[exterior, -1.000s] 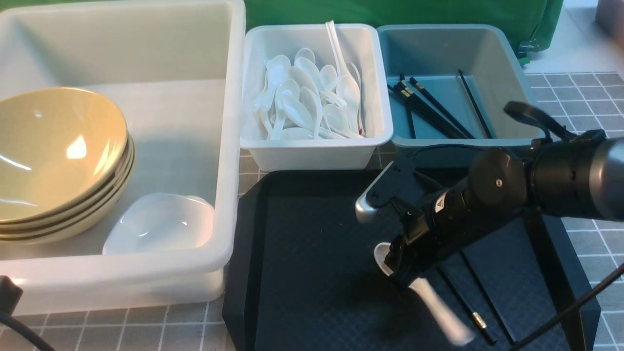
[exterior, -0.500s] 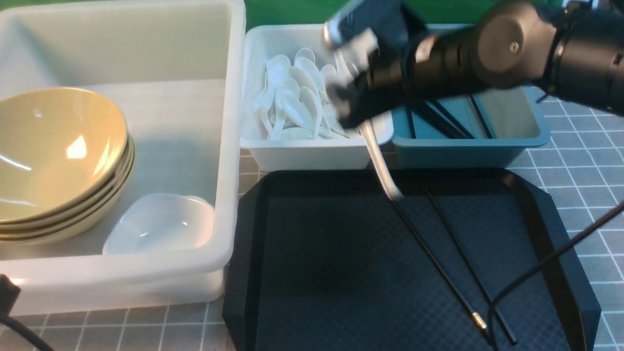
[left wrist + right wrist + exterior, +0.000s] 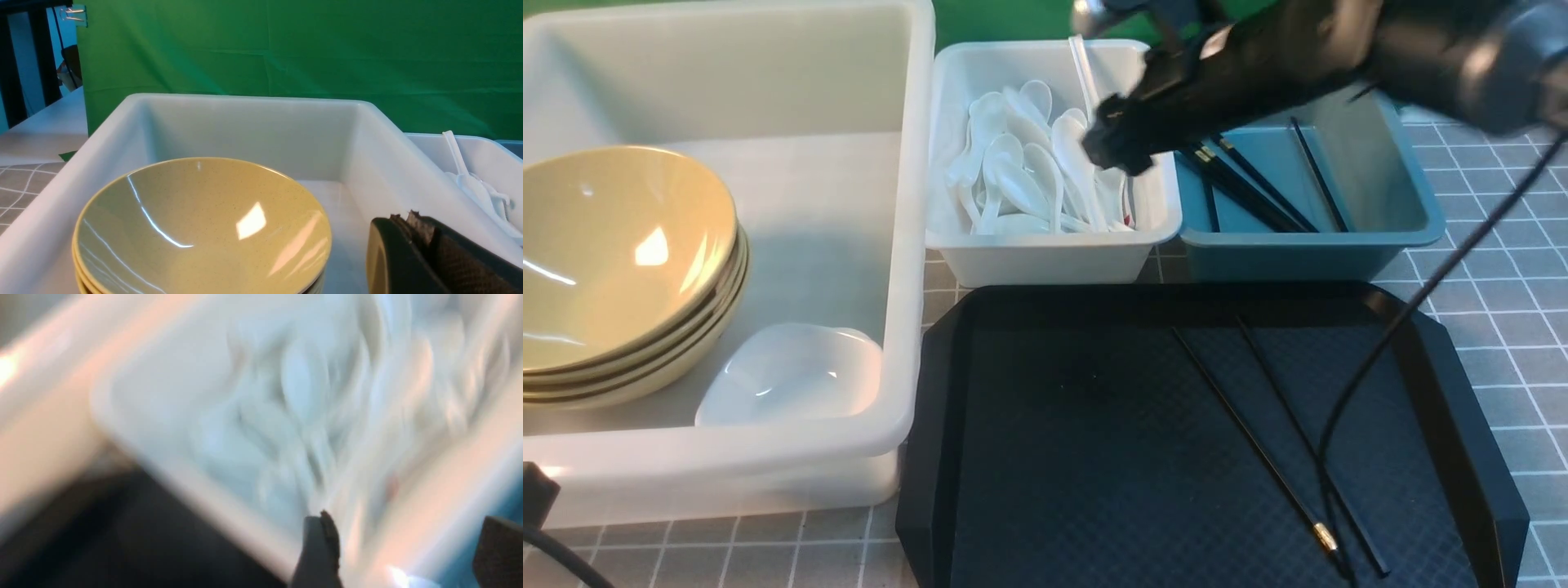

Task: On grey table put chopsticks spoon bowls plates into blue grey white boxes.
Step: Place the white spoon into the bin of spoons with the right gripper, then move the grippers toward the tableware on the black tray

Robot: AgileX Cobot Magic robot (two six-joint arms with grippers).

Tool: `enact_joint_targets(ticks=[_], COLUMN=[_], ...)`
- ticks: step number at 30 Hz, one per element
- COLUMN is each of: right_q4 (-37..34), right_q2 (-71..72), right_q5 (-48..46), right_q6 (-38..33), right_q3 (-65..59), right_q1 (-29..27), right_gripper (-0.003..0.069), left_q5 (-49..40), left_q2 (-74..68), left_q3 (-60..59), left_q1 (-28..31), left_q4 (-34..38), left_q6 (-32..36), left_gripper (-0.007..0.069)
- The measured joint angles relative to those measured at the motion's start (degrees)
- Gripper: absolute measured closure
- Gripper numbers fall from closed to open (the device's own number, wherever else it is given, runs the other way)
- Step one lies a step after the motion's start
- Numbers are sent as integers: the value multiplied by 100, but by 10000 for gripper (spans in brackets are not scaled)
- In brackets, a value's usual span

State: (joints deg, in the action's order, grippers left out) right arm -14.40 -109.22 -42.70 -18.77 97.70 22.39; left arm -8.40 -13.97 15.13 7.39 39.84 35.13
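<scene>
Across the grey checked surface (image 3: 1527, 343), the biggest thing is a large white box (image 3: 768, 65) on the left, and it holds a stack of yellow bowls (image 3: 613, 253) against its left side. Next in size is a black tray (image 3: 1054, 457), which sits just beside that box on the near right. Behind the tray stand two smaller boxes side by side: a white box (image 3: 1045, 257) and, to its right, a blue-grey box (image 3: 1282, 257). The right arm reaches in from the upper right, and its right pincer (image 3: 1115, 143) hangs above the right half of the smaller white box. In the blurred right wrist view its fingers (image 3: 318, 547) stand apart, with nothing clearly between them. Of the left pincer (image 3: 412, 249) only one dark edge shows, low over the large box near the bowls, but it is shut. A small white dish (image 3: 792, 371) lies in the near right corner of the large box. White spoons (image 3: 1013, 175) are heaped in the smaller white box. Several black chopsticks (image 3: 1241, 184) lie in the blue-grey box, and two loose chopsticks (image 3: 1258, 441) lie slantwise on the right part of the tray.
</scene>
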Motion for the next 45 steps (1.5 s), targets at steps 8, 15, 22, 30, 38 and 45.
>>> enact_joint_targets(ticks=[8, 15, 22, 30, 38, 45], right_q4=[1312, 1317, 1167, 1058, 396, 140], right_q2=[863, 1019, 796, 760, 753, 725], right_q5=[-1163, 167, 833, 1156, 1423, 1659], right_q6=[1123, 1671, 1877, 1916, 2170, 2180], right_q3=[-2126, -3902, -4098, -4098, -4098, -4098], right_q1=[-140, -69, 218, 649, 715, 892], right_gripper=[151, 149, 149, 149, 149, 149], left_q5=[57, 69, 75, 78, 81, 81], left_q2=[0, 0, 0, 0, 0, 0], left_q3=[-64, -64, -64, -64, -64, -64], left_q1=[0, 0, 0, 0, 0, 0], left_q4=[0, 0, 0, 6, 12, 12], left_q6=[0, 0, 0, 0, 0, 0], left_gripper=[633, 633, 633, 633, 633, 633])
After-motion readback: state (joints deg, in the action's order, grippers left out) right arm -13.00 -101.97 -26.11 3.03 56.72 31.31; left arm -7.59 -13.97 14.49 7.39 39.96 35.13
